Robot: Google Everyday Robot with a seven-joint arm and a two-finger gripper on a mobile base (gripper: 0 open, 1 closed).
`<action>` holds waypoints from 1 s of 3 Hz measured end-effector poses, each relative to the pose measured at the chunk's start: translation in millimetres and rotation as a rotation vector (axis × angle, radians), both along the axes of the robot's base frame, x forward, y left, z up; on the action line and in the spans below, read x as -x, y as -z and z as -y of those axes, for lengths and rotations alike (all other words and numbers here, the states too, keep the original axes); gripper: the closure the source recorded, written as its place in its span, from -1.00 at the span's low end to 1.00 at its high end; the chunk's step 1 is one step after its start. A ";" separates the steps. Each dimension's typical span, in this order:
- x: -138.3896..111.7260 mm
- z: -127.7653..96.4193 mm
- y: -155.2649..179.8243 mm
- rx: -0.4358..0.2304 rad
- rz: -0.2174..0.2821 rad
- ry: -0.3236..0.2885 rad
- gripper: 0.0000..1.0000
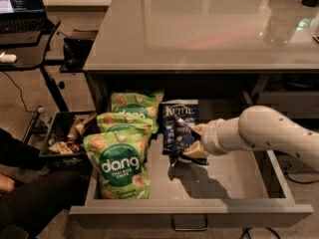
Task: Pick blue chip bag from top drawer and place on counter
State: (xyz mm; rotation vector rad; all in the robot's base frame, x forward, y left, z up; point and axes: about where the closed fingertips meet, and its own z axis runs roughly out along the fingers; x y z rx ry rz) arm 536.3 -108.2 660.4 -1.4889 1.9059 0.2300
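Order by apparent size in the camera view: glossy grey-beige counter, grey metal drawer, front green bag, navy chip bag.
1. Grey-beige counter
2. Grey metal drawer
3. Front green bag (nearer the camera)
4. Navy chip bag, at the gripper

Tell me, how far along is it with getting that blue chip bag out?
Done: the top drawer stands open. In hand: the gripper, inside it, is pinching the blue chip bag. Left: lifting it out and setting it on the counter.

The room is dim, with a brownish floor [75, 91]. At left, a black desk [35, 54] carries a laptop [20, 9]. A black basket [47, 151] stands beside it. The gripper [192, 141] is low in the middle.
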 end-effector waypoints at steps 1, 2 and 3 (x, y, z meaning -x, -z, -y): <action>1.6 5.9 -30.2 -0.025 0.013 -0.009 1.00; -3.4 28.8 -87.9 -0.091 0.016 0.014 1.00; -12.4 44.4 -145.2 -0.124 0.001 0.028 1.00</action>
